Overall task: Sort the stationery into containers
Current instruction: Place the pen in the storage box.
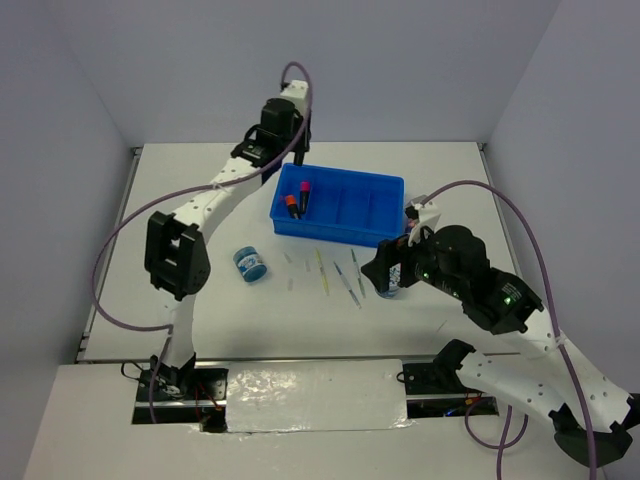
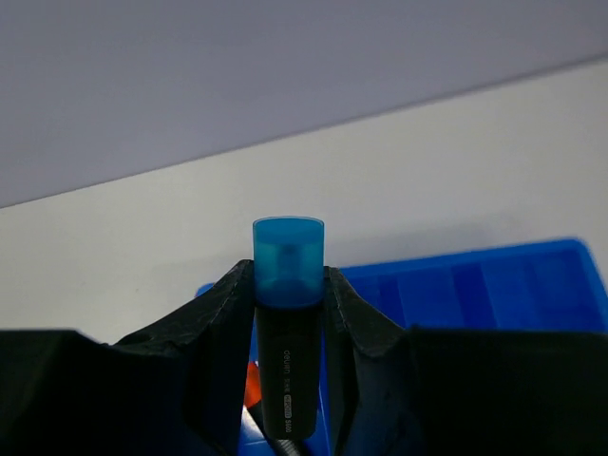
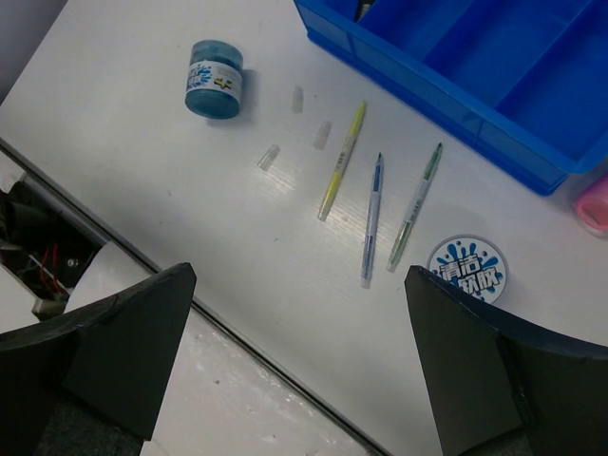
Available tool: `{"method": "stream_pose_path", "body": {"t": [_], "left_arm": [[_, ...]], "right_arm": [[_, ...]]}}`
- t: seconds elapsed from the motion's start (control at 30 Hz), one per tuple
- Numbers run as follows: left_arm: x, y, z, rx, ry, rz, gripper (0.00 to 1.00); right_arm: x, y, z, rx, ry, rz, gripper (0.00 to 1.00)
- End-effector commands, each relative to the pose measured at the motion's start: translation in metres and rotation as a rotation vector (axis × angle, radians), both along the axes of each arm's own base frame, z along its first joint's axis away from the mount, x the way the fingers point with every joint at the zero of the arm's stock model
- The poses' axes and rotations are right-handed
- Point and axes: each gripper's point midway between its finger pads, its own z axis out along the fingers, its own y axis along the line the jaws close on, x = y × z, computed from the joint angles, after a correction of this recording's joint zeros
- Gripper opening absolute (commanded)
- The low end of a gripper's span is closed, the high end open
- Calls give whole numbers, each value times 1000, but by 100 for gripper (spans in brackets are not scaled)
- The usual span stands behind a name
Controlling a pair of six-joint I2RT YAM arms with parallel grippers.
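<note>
Grips a black highlighter with a translucent blue cap point(image 2: 288, 328) upright between the fingers of the left gripper point(image 2: 288, 275), pinched just under the cap. Hangs it above the far-left end of the rectangular bright-blue plastic tray point(image 2: 494, 285), over or close to the compartment that holds a black highlighter with an orange cap point(image 1: 292, 207) and a black highlighter with a pink cap point(image 1: 303, 188). Cannot tell from these views whether it sits squarely over that compartment.

Spreads the right gripper point(image 3: 304, 332) wide and empty above the white table point(image 3: 142, 171). Looks down on an upright blue-white tub point(image 3: 465, 269), three thin pale pens point(image 3: 370, 218) lying side by side, a second blue-white tub point(image 3: 214, 79) and a few tiny clear caps point(image 3: 323, 133), all outside the tray.

Risks, by judgement:
- Dropping the highlighter on the far rim or beyond it, if let go this near the corner.
- Bouncing it across a divider, if let go from height while upright.
- Nudging the upright tub or scattering the pens with the wide right fingers on the way down, given how close together they lie.
</note>
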Motion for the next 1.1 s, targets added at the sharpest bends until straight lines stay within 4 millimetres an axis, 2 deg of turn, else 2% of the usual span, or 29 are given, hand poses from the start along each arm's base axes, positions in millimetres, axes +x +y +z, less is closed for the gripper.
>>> {"method": "stream_pose_path", "body": {"t": [0.0,0.1,0.4,0.5,0.7,0.9,0.93,1.0,1.03,1.07], "left_arm": [[-3,-19,-28,196,25,-124,0],[-4,-20,-38,200,40,-103,2],[-5,-20,-83,176,131,-72,12],[-6,-17,-94,180,149,-58,20],[-8,-13,-105,172,171,-28,54],[-7,-9,-102,136,187,4,81],[-6,-8,-100,124,181,11,83],[-8,-8,-90,101,177,15,84],[-12,-5,-76,88,166,21,85],[-16,-3,-68,81,162,29,87]], "right_arm": [[1,-12,22,19,-61,-42,100],[0,-12,22,27,-62,-41,100],[-1,-10,17,29,-50,-37,100],[0,-11,16,25,-49,-42,100],[0,-9,12,24,-41,-34,100],[0,-9,13,19,-43,-36,100],[1,-9,11,15,-40,-39,100],[4,-11,7,1,-36,-53,100],[7,-10,3,-11,-30,-58,100],[10,-11,-8,-35,-14,-69,100]]}}
